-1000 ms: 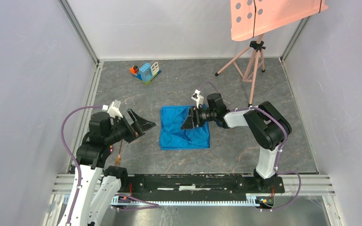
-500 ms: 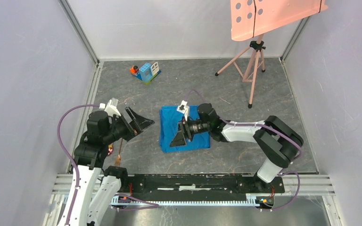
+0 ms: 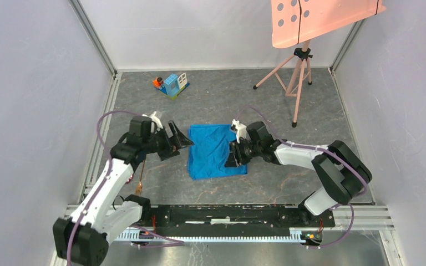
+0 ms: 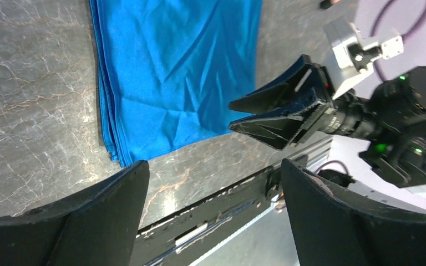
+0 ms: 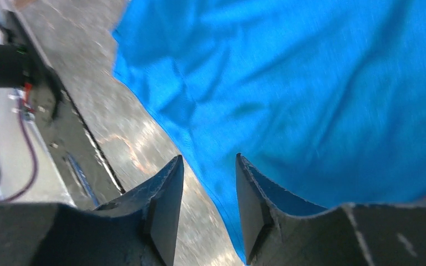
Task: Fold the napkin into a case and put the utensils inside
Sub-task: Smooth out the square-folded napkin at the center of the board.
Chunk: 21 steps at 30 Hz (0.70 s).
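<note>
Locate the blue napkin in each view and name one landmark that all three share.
Top external: napkin lies mid-picture, with the right end effector at its right edge.
Left wrist: napkin fills the upper left and runs off the top edge.
Right wrist: napkin fills the upper right.
Shared landmark: the right end effector, visible in all three.

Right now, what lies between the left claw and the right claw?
The blue napkin, lying flat, fills most of the stretch between the left claw and the right claw. The top view shows it.
</note>
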Each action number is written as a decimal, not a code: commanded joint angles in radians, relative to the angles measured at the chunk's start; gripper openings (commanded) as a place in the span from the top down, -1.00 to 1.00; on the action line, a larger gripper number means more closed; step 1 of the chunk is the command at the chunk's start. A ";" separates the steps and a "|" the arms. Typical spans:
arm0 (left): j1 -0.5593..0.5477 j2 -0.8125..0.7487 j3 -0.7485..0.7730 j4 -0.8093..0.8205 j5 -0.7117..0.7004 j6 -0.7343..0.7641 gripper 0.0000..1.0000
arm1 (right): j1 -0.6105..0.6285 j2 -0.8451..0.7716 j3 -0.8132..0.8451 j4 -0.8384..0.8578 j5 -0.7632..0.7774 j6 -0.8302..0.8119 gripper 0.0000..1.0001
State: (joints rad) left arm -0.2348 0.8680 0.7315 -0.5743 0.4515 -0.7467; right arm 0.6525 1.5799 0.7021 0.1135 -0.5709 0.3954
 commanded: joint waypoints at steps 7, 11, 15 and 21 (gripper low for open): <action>-0.126 0.335 0.163 0.151 -0.090 0.140 -0.88 | -0.194 -0.151 -0.179 -0.288 0.569 -0.151 0.32; -0.137 0.509 0.291 0.211 -0.059 0.184 -0.88 | -0.194 -0.285 -0.109 -0.293 0.651 -0.258 0.11; -0.152 0.781 0.451 0.288 -0.006 0.213 -0.88 | -0.195 -0.218 0.038 -0.327 0.500 -0.308 -0.20; -0.191 1.106 0.671 0.290 0.011 0.254 -0.82 | -0.222 -0.169 0.015 -0.259 0.333 -0.206 -0.31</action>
State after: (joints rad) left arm -0.4007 1.8645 1.3205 -0.3099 0.4320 -0.5739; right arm 0.4480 1.4052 0.7403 -0.1734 -0.1413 0.1543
